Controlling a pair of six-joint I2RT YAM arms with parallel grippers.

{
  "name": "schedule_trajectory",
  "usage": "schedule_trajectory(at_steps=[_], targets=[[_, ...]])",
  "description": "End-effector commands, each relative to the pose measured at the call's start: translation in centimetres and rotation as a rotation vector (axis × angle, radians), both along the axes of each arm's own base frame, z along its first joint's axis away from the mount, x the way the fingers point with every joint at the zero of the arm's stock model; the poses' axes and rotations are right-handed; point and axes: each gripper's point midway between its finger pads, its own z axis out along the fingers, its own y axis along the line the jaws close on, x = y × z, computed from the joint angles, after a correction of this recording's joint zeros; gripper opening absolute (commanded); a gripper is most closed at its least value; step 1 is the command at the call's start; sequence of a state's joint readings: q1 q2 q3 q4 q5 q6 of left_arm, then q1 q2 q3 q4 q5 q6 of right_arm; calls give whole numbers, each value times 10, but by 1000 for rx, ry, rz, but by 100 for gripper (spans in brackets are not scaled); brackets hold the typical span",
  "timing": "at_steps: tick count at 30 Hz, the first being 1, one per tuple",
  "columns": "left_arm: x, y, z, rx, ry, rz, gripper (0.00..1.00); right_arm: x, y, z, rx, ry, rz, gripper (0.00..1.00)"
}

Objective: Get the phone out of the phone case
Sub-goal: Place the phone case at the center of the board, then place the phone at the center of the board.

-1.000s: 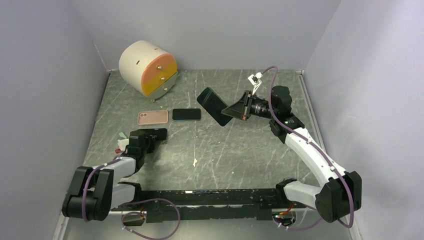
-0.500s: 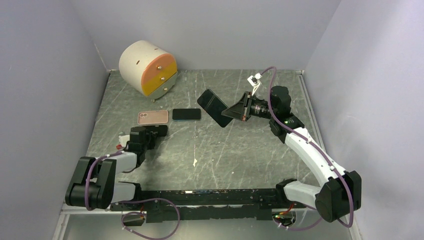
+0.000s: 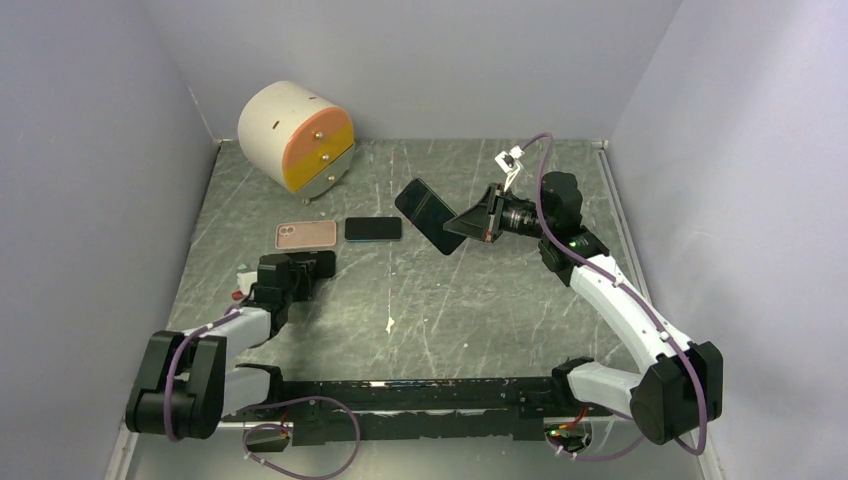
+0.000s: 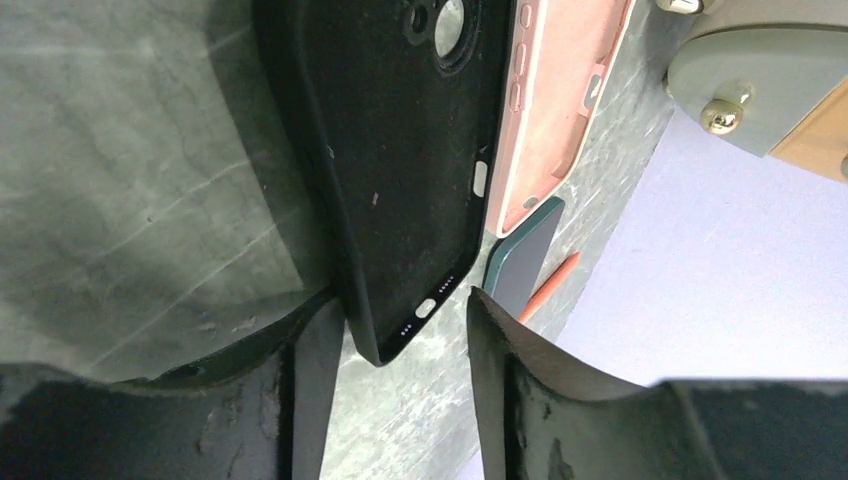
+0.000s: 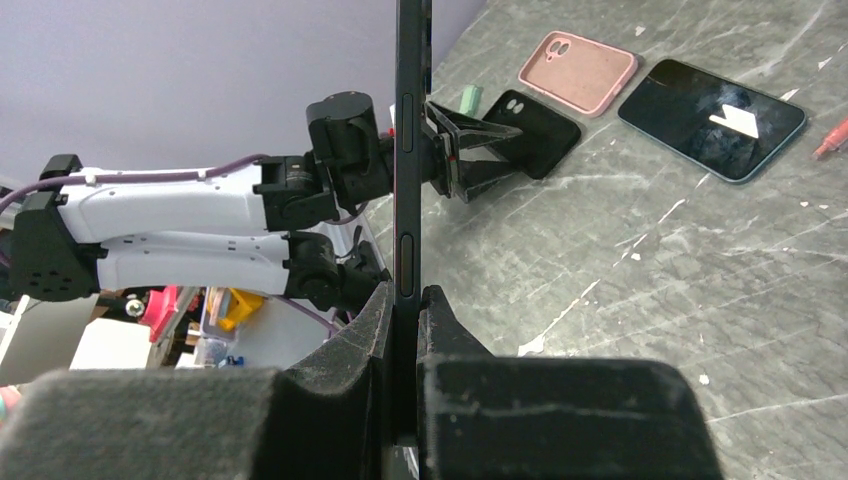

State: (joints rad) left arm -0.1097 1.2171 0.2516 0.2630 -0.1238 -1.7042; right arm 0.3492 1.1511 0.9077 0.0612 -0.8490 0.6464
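Note:
My right gripper (image 3: 468, 226) is shut on a bare black phone (image 3: 428, 214) and holds it tilted above the table; in the right wrist view the phone (image 5: 412, 150) stands edge-on between the pads (image 5: 405, 295). An empty black phone case (image 3: 318, 265) lies on the table at my left gripper (image 3: 305, 270). In the left wrist view the case's (image 4: 400, 150) bottom corner sits between the open fingers (image 4: 403, 300), against the left one. The case also shows in the right wrist view (image 5: 545, 125).
A pink case (image 3: 306, 235) and a dark teal phone (image 3: 373, 228) lie side by side beyond the black case. A white and orange round drawer unit (image 3: 295, 135) stands at the back left. A red pen (image 4: 558, 278) lies near the teal phone. Grey walls enclose the table.
The left arm's elbow shifted a little while its gripper stayed at the black case. The right gripper still holds the phone in about the same place.

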Motion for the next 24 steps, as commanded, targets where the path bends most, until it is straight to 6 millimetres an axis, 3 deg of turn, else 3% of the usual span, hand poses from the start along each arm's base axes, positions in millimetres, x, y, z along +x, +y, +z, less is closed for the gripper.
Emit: schedule_trajectory(at_steps=[1, 9, 14, 24], targets=[[-7, 1, 5, 13, 44, -13, 55, -1, 1, 32, 45, -117, 26, 0], [-34, -2, 6, 33, 143, -66, 70, 0, 1, 28, 26, -112, 28, 0], [-32, -7, 48, 148, 47, -206, 87, 0, 1, 24, 24, -94, 32, 0], [-23, -47, 140, 248, -290, -534, 94, 5, 5, 24, 80, -55, 5, 0]])
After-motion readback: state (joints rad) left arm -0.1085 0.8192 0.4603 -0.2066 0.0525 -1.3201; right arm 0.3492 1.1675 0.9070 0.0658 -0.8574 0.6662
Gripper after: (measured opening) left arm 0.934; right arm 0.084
